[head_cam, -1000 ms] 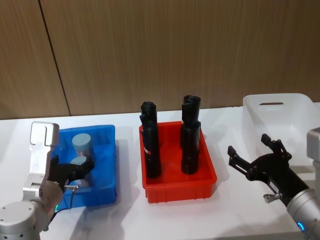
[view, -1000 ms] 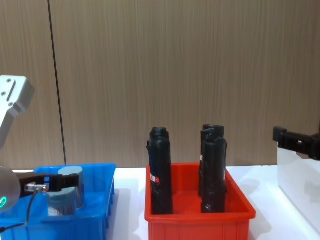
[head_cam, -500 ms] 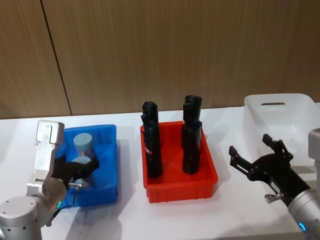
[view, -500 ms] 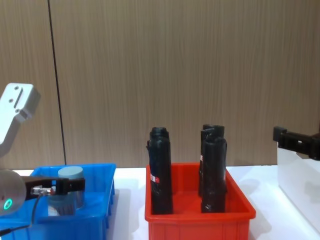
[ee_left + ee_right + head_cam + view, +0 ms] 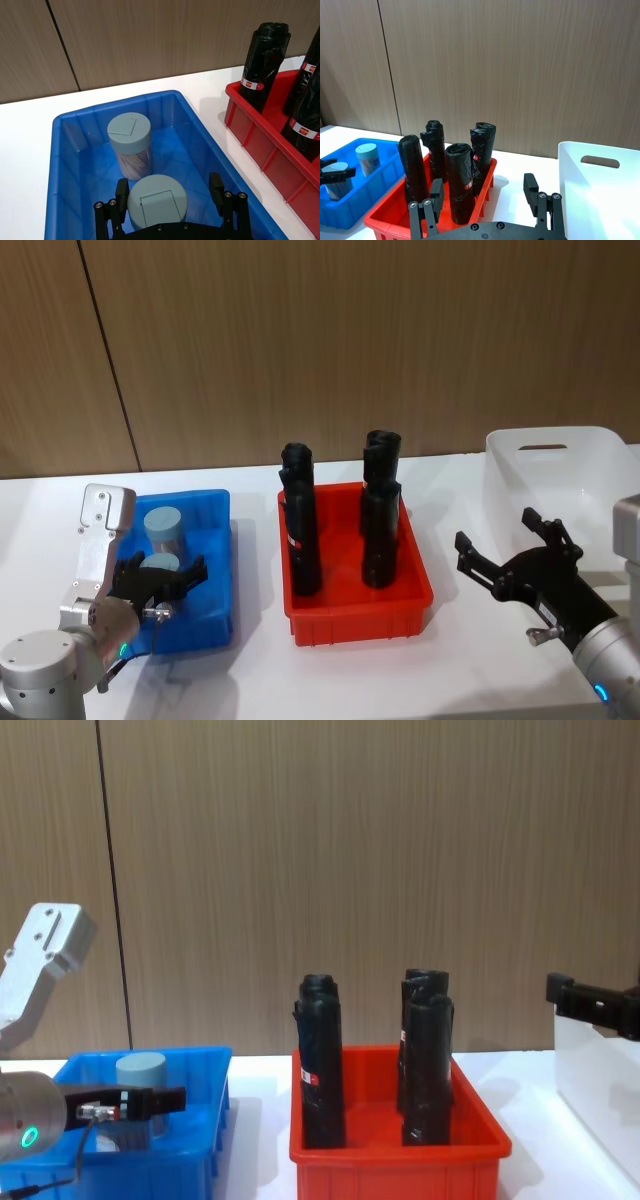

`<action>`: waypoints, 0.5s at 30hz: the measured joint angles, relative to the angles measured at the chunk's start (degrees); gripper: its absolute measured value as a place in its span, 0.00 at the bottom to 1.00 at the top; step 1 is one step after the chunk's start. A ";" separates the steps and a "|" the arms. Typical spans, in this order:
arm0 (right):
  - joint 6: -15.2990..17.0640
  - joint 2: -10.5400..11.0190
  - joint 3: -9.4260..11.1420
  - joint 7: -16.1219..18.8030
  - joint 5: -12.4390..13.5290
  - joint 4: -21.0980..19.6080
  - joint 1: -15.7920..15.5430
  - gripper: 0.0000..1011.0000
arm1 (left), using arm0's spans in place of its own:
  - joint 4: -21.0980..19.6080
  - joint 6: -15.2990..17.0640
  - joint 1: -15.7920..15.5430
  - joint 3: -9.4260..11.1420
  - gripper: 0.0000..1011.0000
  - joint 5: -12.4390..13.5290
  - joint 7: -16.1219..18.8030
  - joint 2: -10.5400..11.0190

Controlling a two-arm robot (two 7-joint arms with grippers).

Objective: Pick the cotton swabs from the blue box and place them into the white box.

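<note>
- Near swab tub (image 5: 157, 202): a clear cylinder with a grey-blue lid, standing upright on the floor of the blue box (image 5: 75, 150), towards the box's front half.
- Rear swab tub (image 5: 130, 145): same type, upright, just behind the near tub and close to the back wall; pale sticks are visible through its side.
- Left gripper (image 5: 169, 192): lowered into the blue box with its jaws spread, one finger (image 5: 121, 192) on each side of the near tub. One finger lies close beside the lid; the other stands off from it with a plain gap. The tub is straddled, not clamped.
- Head view: the same gripper (image 5: 160, 578) brackets the near tub (image 5: 158, 564), with the rear tub (image 5: 163, 528) beyond it.
- Red box (image 5: 360, 615): just right of the blue box, holding upright black rolls (image 5: 303, 530).
- Right gripper (image 5: 495, 527): jaws spread and holding nothing, above the table (image 5: 460, 640) between the red box and the white box (image 5: 590, 480).
- White box: at the table's right end, well apart from both tubs; its handle cutout (image 5: 600, 161) faces the wall side.
</note>
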 joint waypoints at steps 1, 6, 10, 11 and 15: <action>0.00 0.00 0.00 0.00 0.00 0.00 0.00 0.99 | 0.18 -0.01 -0.09 0.00 0.99 0.00 -0.11 -0.05; 0.00 0.00 0.00 0.00 0.00 0.00 0.00 0.99 | 1.20 -0.02 -0.55 0.02 0.99 0.01 -0.63 -0.33; 0.00 0.00 0.00 0.00 0.00 0.00 0.00 0.99 | 1.74 0.11 -0.75 0.02 0.97 0.01 -0.73 -0.46; 0.00 0.00 0.00 0.00 0.00 0.00 0.00 0.99 | 1.88 0.23 -0.81 0.02 0.95 0.04 -0.74 -0.51; 0.00 0.00 0.00 0.00 0.00 0.00 0.00 0.99 | 1.99 0.66 -0.88 0.01 0.87 0.23 -0.52 -0.60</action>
